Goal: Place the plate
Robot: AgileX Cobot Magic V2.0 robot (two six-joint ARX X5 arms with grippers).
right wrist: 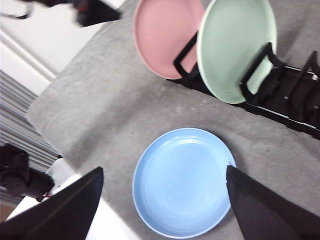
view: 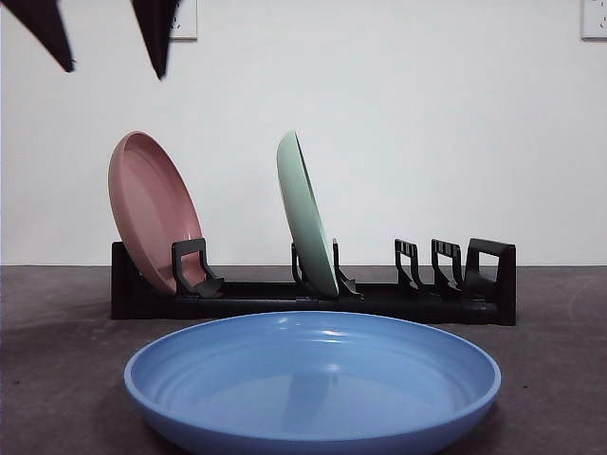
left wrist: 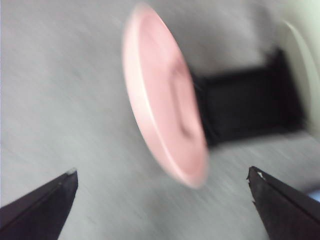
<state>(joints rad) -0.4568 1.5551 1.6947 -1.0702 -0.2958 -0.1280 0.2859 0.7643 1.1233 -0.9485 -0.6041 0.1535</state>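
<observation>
Two plates racked: pink plate (view: 152, 210) in an end slot, green plate (view: 306, 214) mid-rack, both upright and leaning. Blue plate (view: 313, 377) lies flat on the worktop (view: 57, 379) before the rack (view: 313, 294), but the pink one probably goes next; end slots free. Left tool (left wrist: 162, 200) released near pink plate. Right tool (right wrist: 162, 200) released, high over blue plate. Worktop grey, matte; white wall behind.

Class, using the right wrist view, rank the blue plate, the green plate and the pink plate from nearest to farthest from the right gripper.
1. Blue plate: flat on the table, below the open jaws of the right gripper.
2. Green plate: upright in the black rack, beyond the blue one.
3. Pink plate: at the rack's end, slightly farther off; close to the green.
</observation>
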